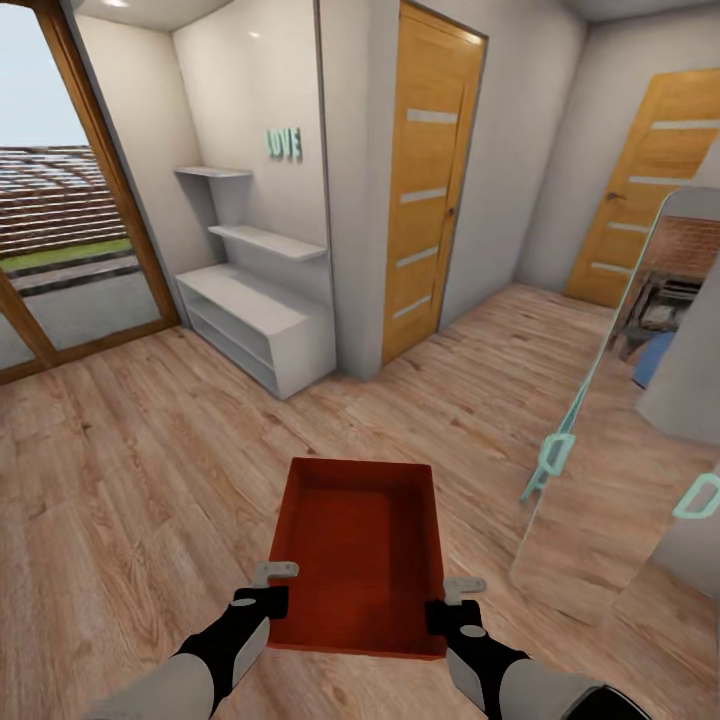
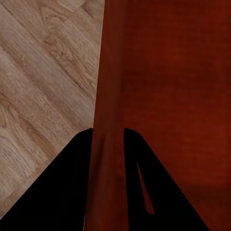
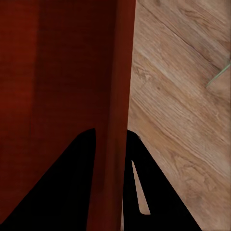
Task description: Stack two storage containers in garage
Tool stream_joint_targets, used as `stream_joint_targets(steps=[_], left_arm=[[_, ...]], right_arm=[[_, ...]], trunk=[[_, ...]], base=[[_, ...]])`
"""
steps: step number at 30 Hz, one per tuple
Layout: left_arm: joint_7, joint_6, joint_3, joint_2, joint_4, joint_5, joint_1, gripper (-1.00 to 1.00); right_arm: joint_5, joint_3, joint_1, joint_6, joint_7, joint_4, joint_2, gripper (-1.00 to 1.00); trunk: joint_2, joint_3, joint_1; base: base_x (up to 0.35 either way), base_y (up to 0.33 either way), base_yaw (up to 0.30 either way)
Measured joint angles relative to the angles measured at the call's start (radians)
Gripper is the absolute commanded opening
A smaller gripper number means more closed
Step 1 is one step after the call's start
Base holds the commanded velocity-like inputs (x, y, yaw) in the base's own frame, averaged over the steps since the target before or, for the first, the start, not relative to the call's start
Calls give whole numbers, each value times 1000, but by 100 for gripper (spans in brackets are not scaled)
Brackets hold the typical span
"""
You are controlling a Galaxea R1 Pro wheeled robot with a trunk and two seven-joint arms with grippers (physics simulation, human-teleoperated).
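Above the wood plank floor (image 1: 150, 450), left gripper (image 1: 272, 588) and right gripper (image 1: 452, 600) each pinch a storage container (image 1: 360, 545) wall; uneven arm motion could twist it loose.

Light wood plank floor (image 1: 150, 470) runs to pale grey walls (image 1: 260, 90) holding white shelves (image 1: 265, 240) above a low white cabinet (image 1: 255, 325). Two wooden doors (image 1: 430, 180) stand shut. A wood-framed glass door (image 1: 60, 200) shows daylight at the left edge.

Light wood plank floor (image 1: 150, 470) under a white shelf unit (image 1: 255, 325).
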Motion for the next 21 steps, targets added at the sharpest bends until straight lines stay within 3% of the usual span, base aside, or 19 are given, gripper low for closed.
stream_joint_targets(steps=[21], left_arm=[[-1,0,1,0,1,-1,0,-100]], right_arm=[[-2,1,0,0,0,1,0,-100]], trunk=[[0,0,0]], base=[[322,0,0]])
